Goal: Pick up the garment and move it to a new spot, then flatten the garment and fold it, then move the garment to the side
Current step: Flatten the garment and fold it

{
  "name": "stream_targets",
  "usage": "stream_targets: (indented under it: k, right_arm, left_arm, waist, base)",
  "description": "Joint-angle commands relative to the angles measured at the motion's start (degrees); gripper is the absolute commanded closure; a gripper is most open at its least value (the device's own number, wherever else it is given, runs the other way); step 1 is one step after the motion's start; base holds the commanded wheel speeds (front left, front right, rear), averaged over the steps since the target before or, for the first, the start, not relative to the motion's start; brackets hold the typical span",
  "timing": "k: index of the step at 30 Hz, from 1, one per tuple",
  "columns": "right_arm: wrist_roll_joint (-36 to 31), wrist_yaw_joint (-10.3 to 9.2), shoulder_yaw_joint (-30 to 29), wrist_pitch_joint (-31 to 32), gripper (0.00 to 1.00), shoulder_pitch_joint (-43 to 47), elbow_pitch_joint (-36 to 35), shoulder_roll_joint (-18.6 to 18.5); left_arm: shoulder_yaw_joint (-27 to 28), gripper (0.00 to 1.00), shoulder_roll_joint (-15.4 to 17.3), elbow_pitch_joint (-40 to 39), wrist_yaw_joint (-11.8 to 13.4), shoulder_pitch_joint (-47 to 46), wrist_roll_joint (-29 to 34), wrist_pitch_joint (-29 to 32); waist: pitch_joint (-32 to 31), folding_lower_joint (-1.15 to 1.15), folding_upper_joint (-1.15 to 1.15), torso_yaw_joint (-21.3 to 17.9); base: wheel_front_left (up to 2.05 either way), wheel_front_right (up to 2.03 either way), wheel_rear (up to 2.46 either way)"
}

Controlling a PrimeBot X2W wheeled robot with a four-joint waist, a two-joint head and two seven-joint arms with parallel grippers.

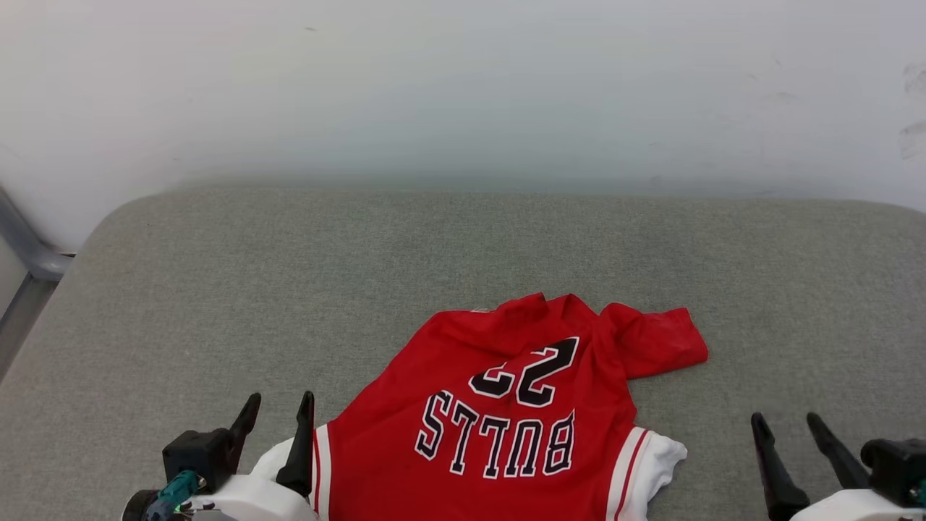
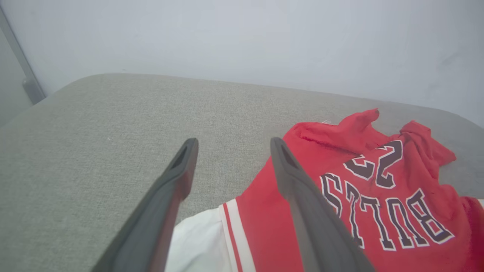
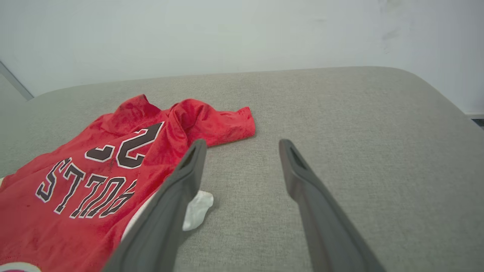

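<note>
The garment (image 1: 506,405), a red jersey with white sleeves and dark lettering, lies crumpled on the grey cushion (image 1: 217,289), neck end toward me and hem bunched at the far side. My left gripper (image 1: 278,405) stands open at the lower left, beside the jersey's white left sleeve (image 2: 196,245), holding nothing. In the left wrist view the left gripper (image 2: 230,145) hangs above the cushion with the garment (image 2: 370,196) under its right finger. My right gripper (image 1: 785,423) is open at the lower right, clear of the cloth. In the right wrist view the right gripper (image 3: 242,145) is over bare cushion, the garment (image 3: 94,181) to its left.
A pale wall (image 1: 463,87) rises behind the cushion. A grey metal frame bar (image 1: 29,253) stands at the far left past the cushion's rounded corner. Bare cushion stretches to the left, right and far side of the jersey.
</note>
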Motion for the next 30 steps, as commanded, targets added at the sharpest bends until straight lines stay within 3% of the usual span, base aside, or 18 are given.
stream_targets:
  k: [1, 5, 6, 10, 21, 28, 29, 30]
  right_arm:
    - [0.25, -0.02, 0.38, 1.15, 0.00, 0.90, 0.38, 0.08]
    - [0.83, -0.02, 0.97, 7.53, 0.00, 2.17, 2.05, 0.08]
    - [0.74, -0.02, 1.66, 13.38, 0.00, 2.69, 3.21, 0.01]
    - [2.09, -0.03, 3.14, 19.15, 0.00, 1.15, 4.86, -1.91]
    - [6.40, -0.02, 9.49, 24.00, 0.00, -10.39, 15.26, -8.00]
    - [7.86, -0.02, 14.46, 28.12, 0.00, -14.69, 24.56, -9.44]
    - [8.18, -0.02, 15.28, 29.26, 0.46, -14.50, 25.64, -9.32]
    - [8.81, 0.00, 15.95, 29.98, 0.69, -14.22, 26.29, -9.00]
  left_arm:
    - [0.04, 0.00, -0.01, -0.59, 0.24, -0.56, 0.67, -1.15]
    - [0.21, 0.00, -0.75, -2.88, 1.00, 0.01, 1.74, -3.01]
    - [0.08, 0.00, -1.03, -4.47, 1.41, 0.22, 2.45, -3.53]
    - [-0.34, 0.00, -1.28, -5.99, 1.53, -0.23, 2.99, -3.82]
    - [-0.97, 0.00, -2.08, -7.38, 1.06, -2.22, 3.57, -4.13]
    - [-1.19, 0.00, -3.25, -6.32, 0.24, -4.07, 3.98, -4.54]
    - [-1.15, 0.00, -3.34, -6.07, 0.11, -4.20, 4.05, -4.54]
    - [-1.07, 0.00, -3.46, -5.87, 0.08, -4.29, 4.04, -4.59]
  waist:
    - [-0.15, 0.00, 0.00, -0.04]
    - [-0.37, 0.00, 0.00, 0.10]
    - [-0.26, 0.00, 0.00, 0.75]
    - [0.32, 0.00, 0.00, 2.16]
    - [5.76, 0.00, 0.00, 6.45]
    - [8.37, 0.00, 0.00, 8.47]
    - [8.43, 0.00, 0.00, 8.62]
    - [8.46, 0.00, 0.00, 8.73]
  base:
    - [0.00, 0.00, 0.00]
    - [0.00, 0.00, 0.00]
    - [0.00, 0.00, 0.00]
    - [0.00, 0.00, 0.00]
    - [0.00, 0.00, 0.00]
    - [0.00, 0.00, 0.00]
    - [0.00, 0.00, 0.00]
    - [0.00, 0.00, 0.00]
